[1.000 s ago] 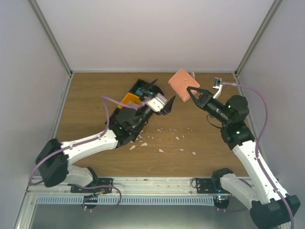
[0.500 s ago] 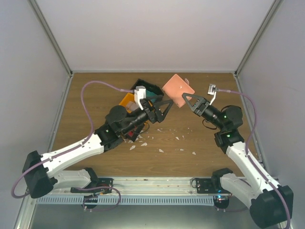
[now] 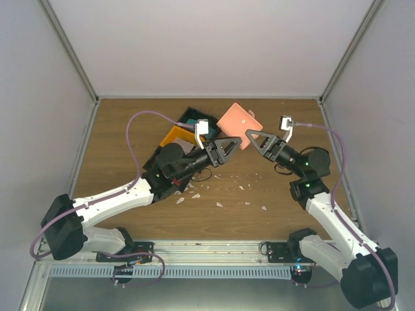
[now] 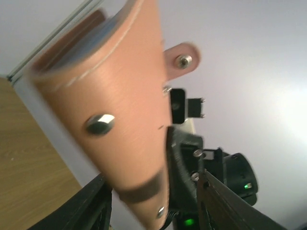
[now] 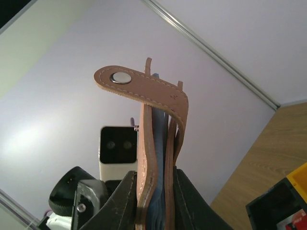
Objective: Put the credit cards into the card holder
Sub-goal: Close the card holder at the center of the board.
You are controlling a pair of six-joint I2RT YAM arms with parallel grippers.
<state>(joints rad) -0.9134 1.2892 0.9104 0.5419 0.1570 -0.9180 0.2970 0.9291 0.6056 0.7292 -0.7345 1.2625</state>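
The salmon card holder hangs in the air over the back of the table, and my right gripper is shut on its lower right edge. The right wrist view shows the card holder edge-on between the fingers, blue layers inside, its snap strap folded over the top. My left gripper is open, its jaws either side of the holder's lower corner; a gap shows on the right side. No credit cards show clearly. A red and white piece lies in the tray.
A black and orange compartment tray sits behind the left gripper at the back, a teal item in it. Small white paper scraps lie scattered mid-table. White walls close in the left, back and right sides.
The left gripper swung right to the holder, and its jaws narrowed around the lower corner. The right gripper carried the holder a little left toward it.
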